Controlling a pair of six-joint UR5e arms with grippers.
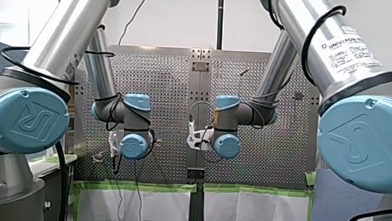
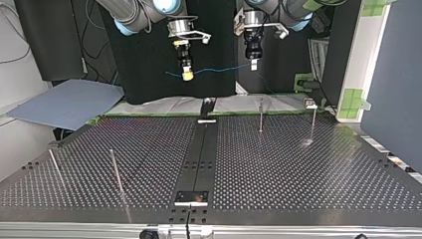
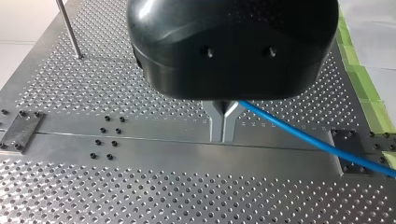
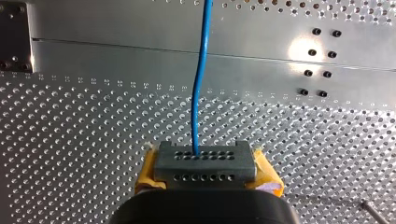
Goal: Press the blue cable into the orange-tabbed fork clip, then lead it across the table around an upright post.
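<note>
Both hands hold the blue cable (image 4: 201, 84) in the air above the table (image 2: 298, 169). It spans from one hand to the other over the table's dark middle strip (image 2: 203, 149).

My left hand (image 3: 223, 137) hangs well to one side of that strip. Its metal fingers (image 3: 217, 122) are pinched fully together on the cable, which runs off to one side of them. My right hand (image 4: 205, 161) is just off the strip and closed as well. Its yellow pads (image 4: 148, 173) clamp a dark holed block (image 4: 205, 169), and the cable comes out of that block and crosses the strip.

I judge the first step is not yet done: the cable is gripped and carried, but no part of it sits in the fork clip. I cannot pick that clip out with certainty. A small fitting (image 2: 207, 106) at the strip's far end may be it.

The next move calls for bringing the span down in line with the clip's slot. The stretch between the hands should be kept straight so it seats and does not ride over the prongs. An upright post (image 2: 261, 115) stands a little to one side of the strip for the routing after that.
</note>
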